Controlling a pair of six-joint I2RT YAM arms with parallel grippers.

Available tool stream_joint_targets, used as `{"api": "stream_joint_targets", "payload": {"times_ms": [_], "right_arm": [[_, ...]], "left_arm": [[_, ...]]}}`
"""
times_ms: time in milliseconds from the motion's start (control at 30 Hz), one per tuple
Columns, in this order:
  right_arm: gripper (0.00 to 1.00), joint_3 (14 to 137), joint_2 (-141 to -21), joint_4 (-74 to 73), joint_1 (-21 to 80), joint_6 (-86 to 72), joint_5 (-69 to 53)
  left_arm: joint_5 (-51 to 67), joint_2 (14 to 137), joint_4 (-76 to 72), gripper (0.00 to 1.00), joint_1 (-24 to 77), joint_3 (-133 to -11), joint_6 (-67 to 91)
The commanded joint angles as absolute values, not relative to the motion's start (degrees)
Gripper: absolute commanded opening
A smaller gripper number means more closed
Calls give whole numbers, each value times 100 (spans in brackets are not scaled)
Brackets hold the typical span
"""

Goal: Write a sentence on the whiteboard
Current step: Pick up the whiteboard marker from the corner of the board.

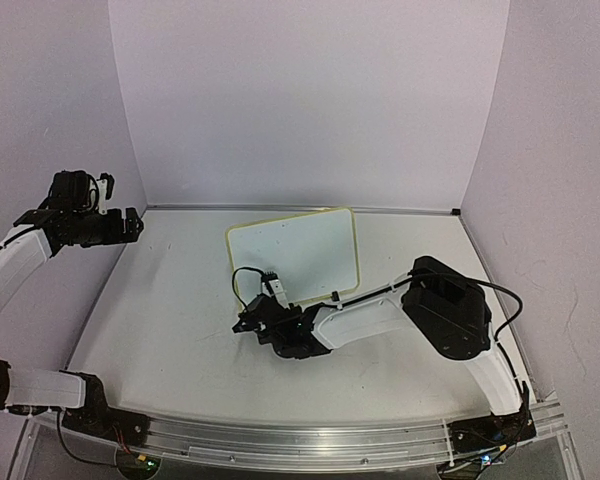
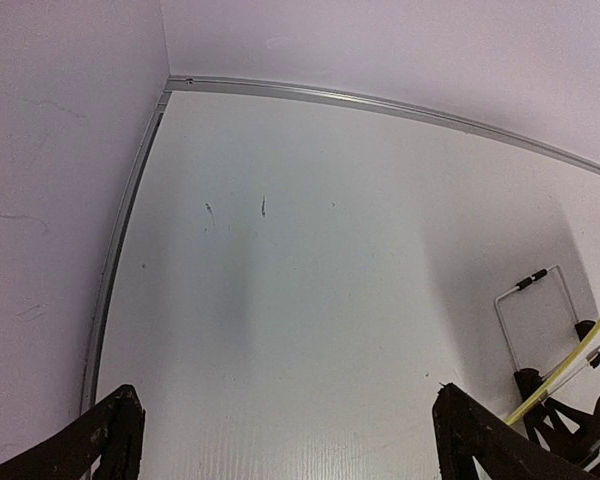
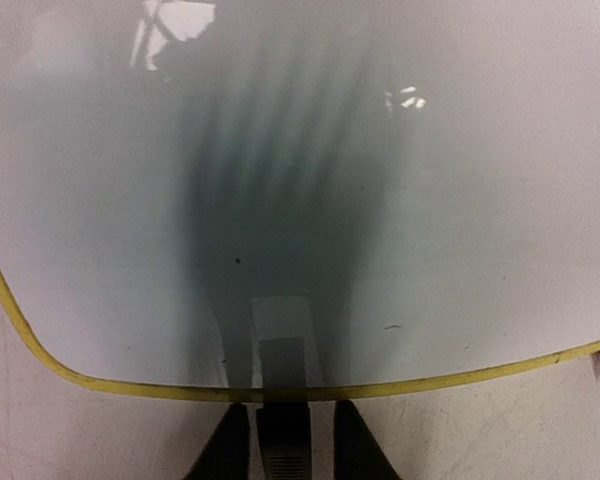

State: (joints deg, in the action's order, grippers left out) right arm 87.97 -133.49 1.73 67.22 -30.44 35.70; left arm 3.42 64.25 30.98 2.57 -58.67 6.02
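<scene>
The whiteboard point(image 1: 292, 252) leans on a wire stand mid-table, white with a pale yellow rim point(image 3: 130, 388). No sentence shows on its face; I see only a tiny dash and a dot. My right gripper point(image 1: 263, 312) sits low at the board's near-left edge. In the right wrist view its gripper point(image 3: 290, 445) is open, with a black foot of the board's stand between the fingers and a gap on each side. The wrist camera's pale mount point(image 1: 273, 287) rises above the gripper. My left gripper point(image 1: 130, 225) hangs high at the far left, open point(image 2: 290, 445) over bare table.
Purple walls enclose the table on three sides, with a metal strip point(image 2: 380, 105) along the back edge. A black cable point(image 2: 570, 375) runs by the right arm point(image 1: 440, 305). The left wrist view catches the whiteboard point(image 2: 540, 315) far to its right.
</scene>
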Motion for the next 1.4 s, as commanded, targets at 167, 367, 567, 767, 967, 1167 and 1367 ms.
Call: {"api": "stream_joint_targets", "payload": {"times_ms": [167,367,567,767,967,1167,1367], "right_arm": [[67,7722,-12026,898,6868,-2646,2640],[73,6578,-10451,445,6871,-2480,3023],[74,6083,-9084,-828,6333,-2433,3005],[70,5710,-8404,-1887,4574,-2702,1642],[68,5502,-8511,-2267,2633,-2482,351],[66,5479,-8968,-2385,1595,-2147,-187],[55,5605,-9562,-2421,1334,-1940,-177]], "left_arm": [[447,6345,3123,99,255,-5965,694],[279,6226,3081,99,257,-5924,762],[142,6130,3013,99,258,-5874,776],[191,6136,2970,99,256,-5819,740],[220,6159,2941,99,264,-5780,704],[187,6183,2937,99,264,-5762,706],[307,6230,2946,99,264,-5778,721]]}}
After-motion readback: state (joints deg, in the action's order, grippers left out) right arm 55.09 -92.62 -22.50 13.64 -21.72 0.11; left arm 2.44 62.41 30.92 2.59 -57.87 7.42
